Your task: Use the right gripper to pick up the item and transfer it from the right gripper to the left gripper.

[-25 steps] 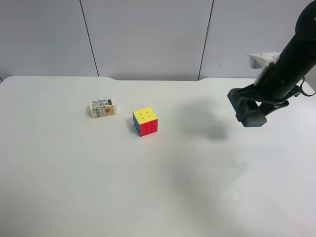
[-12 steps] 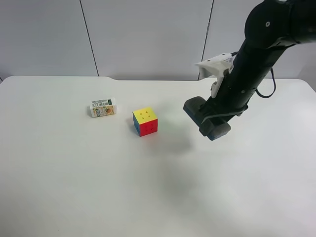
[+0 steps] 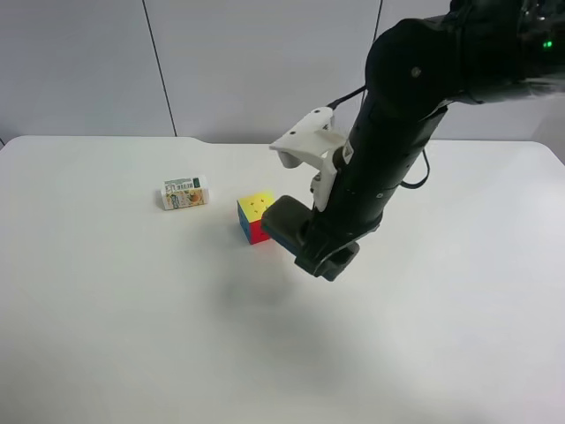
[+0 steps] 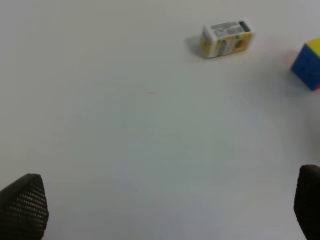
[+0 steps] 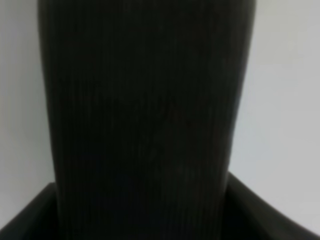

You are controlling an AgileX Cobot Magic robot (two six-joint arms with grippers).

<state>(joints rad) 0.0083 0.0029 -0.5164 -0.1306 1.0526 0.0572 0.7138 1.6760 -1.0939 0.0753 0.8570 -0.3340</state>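
The right gripper (image 3: 315,242), on the thick black arm with the white plastic bracket (image 3: 307,141), is shut on the item, a dark grey eraser (image 3: 284,221). It holds the eraser in the air just right of the multicoloured cube (image 3: 252,215). In the right wrist view the eraser's dark felt (image 5: 145,115) fills most of the picture, with black fingers (image 5: 272,212) at its sides. The left gripper (image 4: 165,210) is open and empty above bare table, its fingertips (image 4: 22,205) wide apart. It is out of the exterior high view.
A small white labelled packet (image 3: 184,193) lies left of the cube on the white table (image 3: 106,336). The left wrist view also shows the packet (image 4: 227,37) and the cube (image 4: 309,62). A grey panelled wall (image 3: 265,62) stands behind.
The right arm has swung from the exterior high view's right edge towards the middle, carrying the eraser, and now hangs beside the cube. Cube and packet have not moved.
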